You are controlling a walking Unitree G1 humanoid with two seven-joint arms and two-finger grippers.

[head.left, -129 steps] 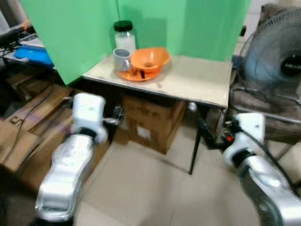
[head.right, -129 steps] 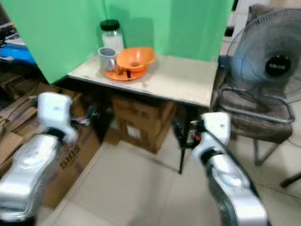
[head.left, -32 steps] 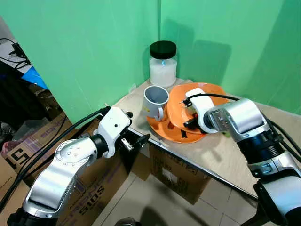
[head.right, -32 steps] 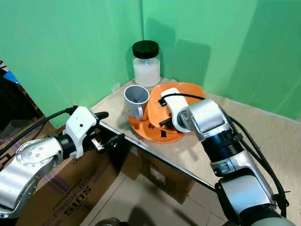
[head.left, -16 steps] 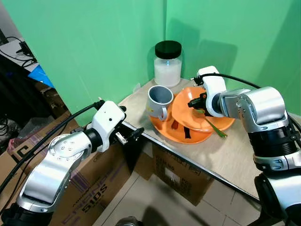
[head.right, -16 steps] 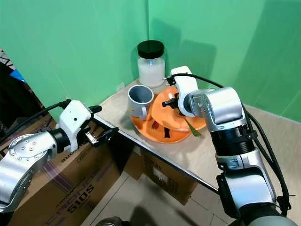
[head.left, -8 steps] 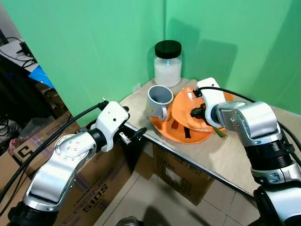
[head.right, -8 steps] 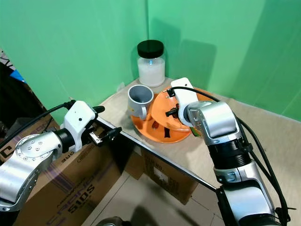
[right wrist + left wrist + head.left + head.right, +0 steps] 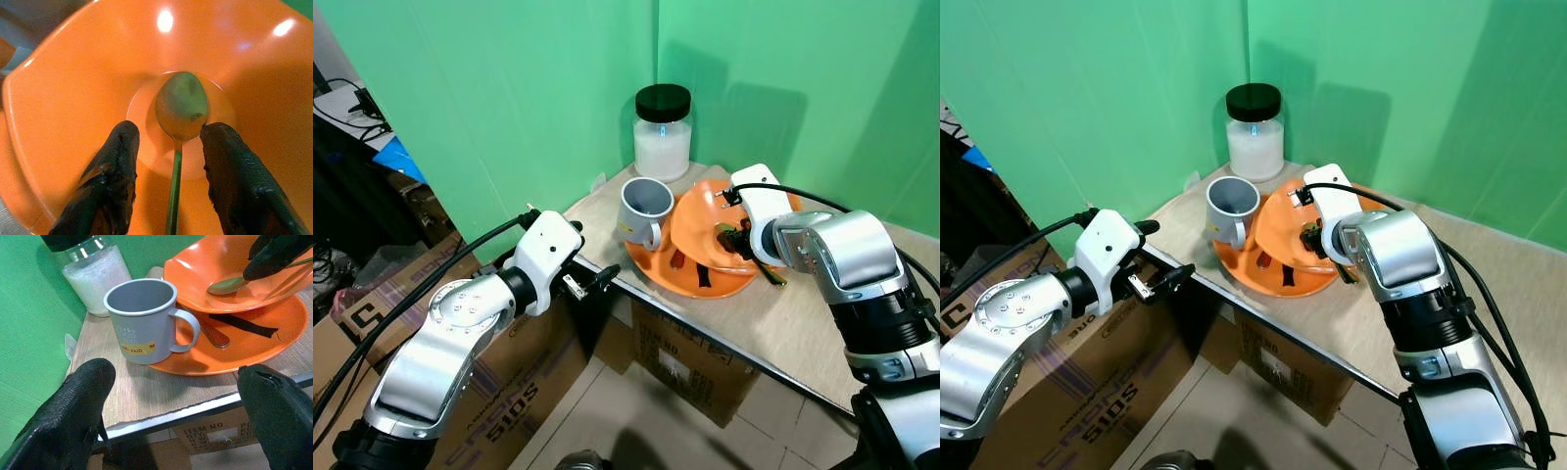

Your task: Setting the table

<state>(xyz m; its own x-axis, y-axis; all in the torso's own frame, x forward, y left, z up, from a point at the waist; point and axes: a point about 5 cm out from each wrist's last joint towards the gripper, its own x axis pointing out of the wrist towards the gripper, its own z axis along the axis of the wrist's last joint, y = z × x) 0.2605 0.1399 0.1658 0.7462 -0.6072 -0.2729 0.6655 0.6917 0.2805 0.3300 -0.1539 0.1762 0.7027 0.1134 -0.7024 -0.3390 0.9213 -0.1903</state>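
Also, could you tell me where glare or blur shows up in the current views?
Right wrist view: bright glare spots on the orange bowl, with the right gripper fingers soft at close range around the spoon. Left wrist view: the left gripper fingers blurred, the mug sharp. Eye views: evenly lit, sharp.

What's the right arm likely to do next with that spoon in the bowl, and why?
Probably leave the spoon in the bowl and draw back. The right end effector sits open inside the orange bowl, fingers on either side of the handle, no longer gripping.

Spoon (image 9: 180,122) handle cut off; jar (image 9: 90,269) top beyond frame edge.
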